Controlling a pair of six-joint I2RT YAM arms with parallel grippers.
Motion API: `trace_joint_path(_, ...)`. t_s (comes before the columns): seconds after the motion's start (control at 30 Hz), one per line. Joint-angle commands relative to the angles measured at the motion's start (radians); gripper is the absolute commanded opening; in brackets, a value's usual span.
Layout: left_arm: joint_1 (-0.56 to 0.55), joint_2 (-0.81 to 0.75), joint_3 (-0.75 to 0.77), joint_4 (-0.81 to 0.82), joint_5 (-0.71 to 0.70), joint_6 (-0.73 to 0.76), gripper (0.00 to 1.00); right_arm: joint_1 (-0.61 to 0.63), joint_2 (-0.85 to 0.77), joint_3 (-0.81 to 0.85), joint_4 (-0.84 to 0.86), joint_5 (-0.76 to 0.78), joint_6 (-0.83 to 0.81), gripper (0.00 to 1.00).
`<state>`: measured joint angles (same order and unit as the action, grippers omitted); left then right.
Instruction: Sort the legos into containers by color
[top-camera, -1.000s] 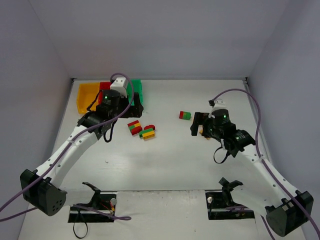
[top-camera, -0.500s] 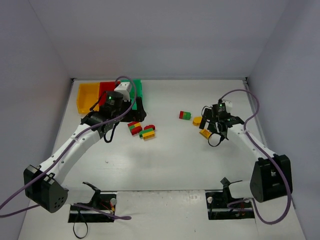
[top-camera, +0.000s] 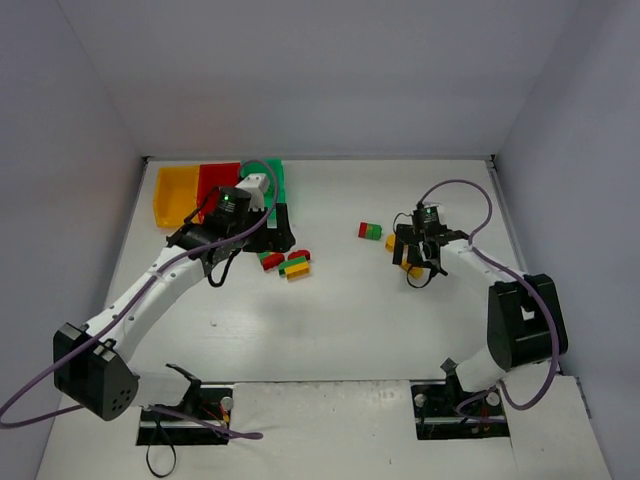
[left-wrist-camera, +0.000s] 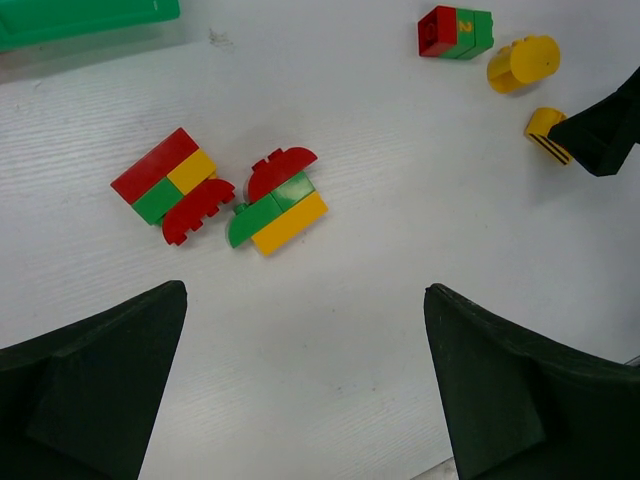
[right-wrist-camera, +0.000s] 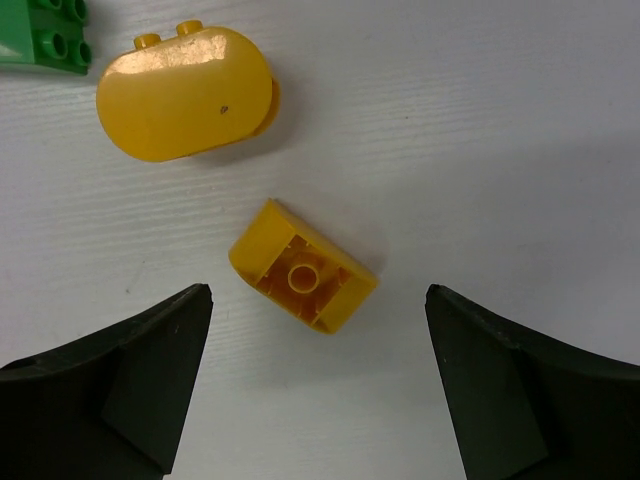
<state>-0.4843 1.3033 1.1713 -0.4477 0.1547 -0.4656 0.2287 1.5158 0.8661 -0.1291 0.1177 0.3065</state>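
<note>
The containers stand at the back left: a yellow bin (top-camera: 172, 195), a red bin (top-camera: 215, 178) and a green bin (top-camera: 275, 178). Two mixed red, green and yellow lego clumps (left-wrist-camera: 175, 182) (left-wrist-camera: 280, 203) lie ahead of my left gripper (left-wrist-camera: 305, 290), which hovers open and empty. A red-green brick (top-camera: 370, 231) sits mid-table. My right gripper (right-wrist-camera: 316, 292) is open, its fingers either side of a small upside-down yellow brick (right-wrist-camera: 303, 270) without touching it. A larger rounded yellow brick (right-wrist-camera: 190, 92) lies just beyond.
White walls enclose the table on three sides. In the left wrist view, a dark finger of the right gripper (left-wrist-camera: 605, 130) reaches in beside the small yellow brick (left-wrist-camera: 545, 132). A corner of the green brick (right-wrist-camera: 45, 35) shows at the right wrist view's top left.
My right gripper has swung left and come down over the small yellow brick. My left gripper has drifted from the bins toward the mixed clumps.
</note>
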Motion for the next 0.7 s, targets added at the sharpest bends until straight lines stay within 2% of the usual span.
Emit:
trace_joint_path(0.0, 0.0, -0.044, 0.008, -0.006, 0.02, 0.007, 0.97, -0.008, 0.021, 0.004, 0.048, -0.009, -0.095, 0.84)
trace_joint_path(0.07, 0.0, -0.047, 0.008, -0.016, 0.02, 0.01, 0.97, -0.017, 0.03, -0.001, 0.065, -0.076, -0.115, 0.83)
trace_joint_path(0.4, 0.0, -0.052, 0.017, -0.042, 0.039, 0.01, 0.97, -0.028, 0.122, 0.019, 0.074, -0.196, -0.142, 0.73)
trace_joint_path(0.67, 0.0, -0.041, 0.028, -0.029, 0.052, -0.008, 0.97, 0.017, 0.104, -0.016, 0.089, -0.225, -0.109, 0.47)
